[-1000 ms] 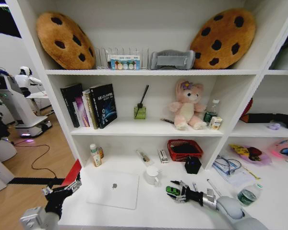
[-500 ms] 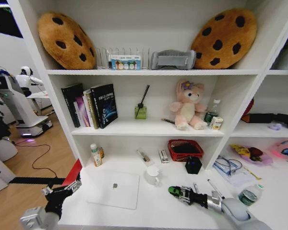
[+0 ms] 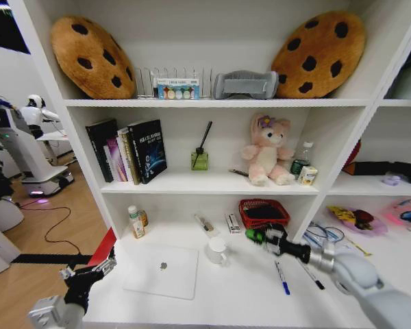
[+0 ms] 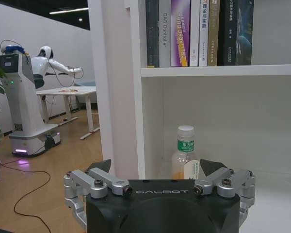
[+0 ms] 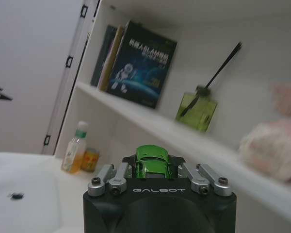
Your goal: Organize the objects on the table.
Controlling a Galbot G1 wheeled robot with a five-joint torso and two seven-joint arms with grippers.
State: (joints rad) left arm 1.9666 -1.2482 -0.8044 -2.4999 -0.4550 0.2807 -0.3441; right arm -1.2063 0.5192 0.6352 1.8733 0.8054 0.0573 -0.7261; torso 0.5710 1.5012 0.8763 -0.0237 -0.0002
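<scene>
The tiny green toy car (image 3: pixel 254 236) has risen off the white desk (image 3: pixel 226 295), clamped in the right gripper (image 3: pixel 260 237) beside one red basket (image 3: pixel 263 213). Two pens (image 3: pixel 281 277) lie below. The left gripper (image 3: pixel 89 271) hangs parked, fingers apart.

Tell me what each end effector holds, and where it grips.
Right end effector pinches the green toy car across its sides; left end effector holds nothing.
</scene>
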